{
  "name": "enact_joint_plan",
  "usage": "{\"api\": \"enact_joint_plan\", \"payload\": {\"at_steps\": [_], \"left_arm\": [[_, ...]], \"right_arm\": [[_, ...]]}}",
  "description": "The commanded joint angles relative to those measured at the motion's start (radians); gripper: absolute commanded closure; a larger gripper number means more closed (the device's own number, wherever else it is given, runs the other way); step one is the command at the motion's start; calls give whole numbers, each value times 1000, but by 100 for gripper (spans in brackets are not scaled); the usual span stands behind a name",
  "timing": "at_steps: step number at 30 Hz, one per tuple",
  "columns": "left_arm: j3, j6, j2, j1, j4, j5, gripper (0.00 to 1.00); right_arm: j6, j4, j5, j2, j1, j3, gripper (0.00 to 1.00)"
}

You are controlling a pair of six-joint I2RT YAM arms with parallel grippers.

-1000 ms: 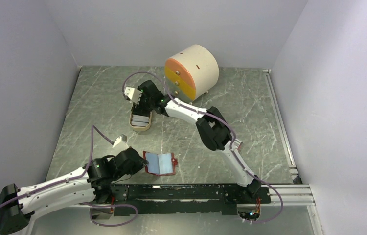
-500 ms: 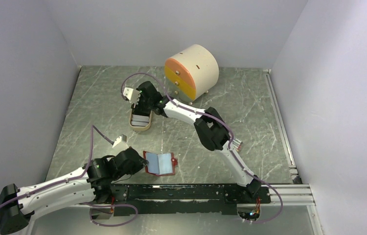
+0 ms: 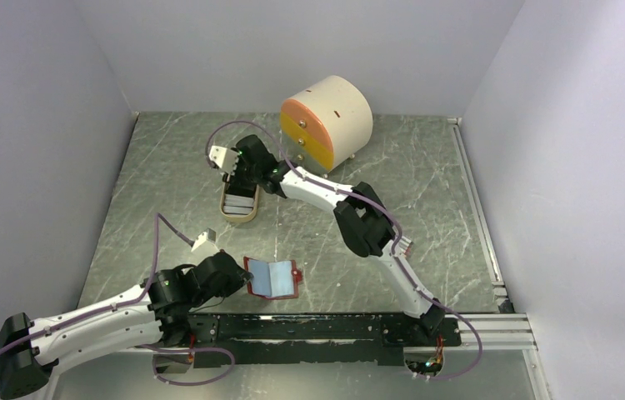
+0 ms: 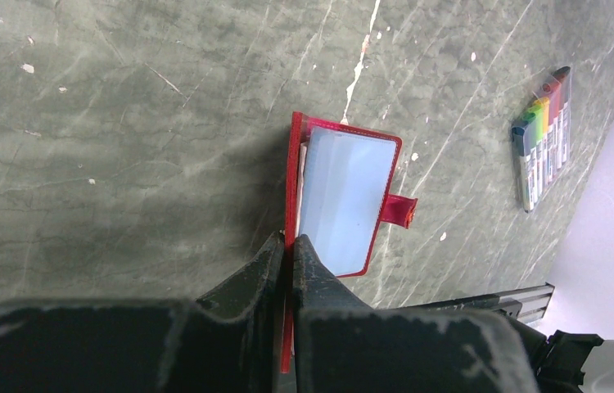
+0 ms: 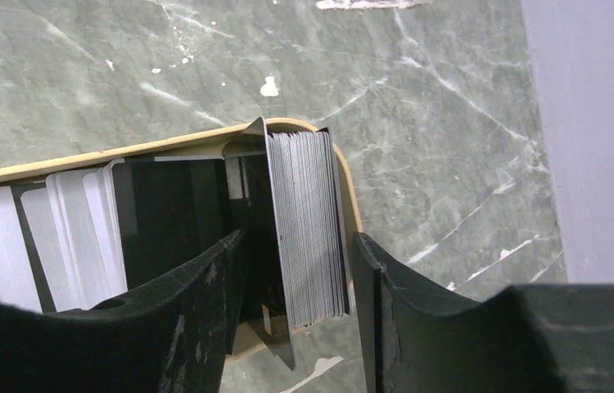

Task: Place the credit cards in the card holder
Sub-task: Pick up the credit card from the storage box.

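At the near edge of the table point(image 3: 426, 183), toward 6 o'clock in the top view, we find the card holder point(image 3: 274, 277) lying open, its pale blue pockets facing up and its red tab point(image 4: 402, 210) projecting at 3 o'clock. The left gripper point(image 4: 287, 246) is pressed together on the holder's red edge at its 9 o'clock side, with the cover pinched between the fingertips.

From the holder, toward 11 o'clock, stands the tan oval tray point(image 5: 58, 162). Inside it the credit cards point(image 5: 308, 221) stand on edge as a silver-grey stack at one end. More pale and dark cards lean in a row along the rest of the tray.

The right gripper point(image 5: 297, 270) reaches down into the tray. Its jaws stand partly spread, one on each side of the upright stack. We cannot tell whether the pads press on the cards.

At 12 o'clock on the table sits a round beige drawer unit point(image 3: 326, 121) with an orange and yellow front. In the left wrist view, a bundle of coloured markers point(image 4: 543, 147) lies on the table, well apart from the holder, beyond its tab side.
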State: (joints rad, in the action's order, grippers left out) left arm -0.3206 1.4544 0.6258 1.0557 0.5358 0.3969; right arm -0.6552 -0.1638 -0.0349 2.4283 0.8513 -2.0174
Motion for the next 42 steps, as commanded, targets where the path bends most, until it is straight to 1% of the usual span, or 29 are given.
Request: {"api": "enact_joint_plan", "payload": {"at_steps": [1,8,12,16,22,23,28,32,35,38,42], "left_arm": [[-21,-12,4,4,-22,-3,91],[-26,-16,3,4,-17,3,91],[-27,-17,5,4,-17,2,91],[-32,-20,6,4,-13,6,91],[-33,-23,8,4,-13,10,91],[-33,-22,7,4,-12,11,91],[-30,1,12,4,8,23,91],[-28,30,20,4,49,48,91],[-35,15,34,4,68,71,91],[-47,19,67,3,91,96,91],[-4,10,87,1,4,69,91]], "right_arm": [[0,29,3,-64,-4,-9,48],[-1,18,-11,-64,-5,-18,55],[1,3,-33,-64,-4,-29,62],[16,-29,-75,-82,-4,-29,73],[53,-55,-198,-149,-6,22,98],[60,-52,-212,-164,-6,36,100],[117,-27,-266,-242,-5,117,100],[268,-34,-262,-323,-9,176,100],[448,-16,-221,-417,-12,277,100],[634,31,-171,-548,-14,431,100],[901,177,-183,-742,-18,730,100]]}}
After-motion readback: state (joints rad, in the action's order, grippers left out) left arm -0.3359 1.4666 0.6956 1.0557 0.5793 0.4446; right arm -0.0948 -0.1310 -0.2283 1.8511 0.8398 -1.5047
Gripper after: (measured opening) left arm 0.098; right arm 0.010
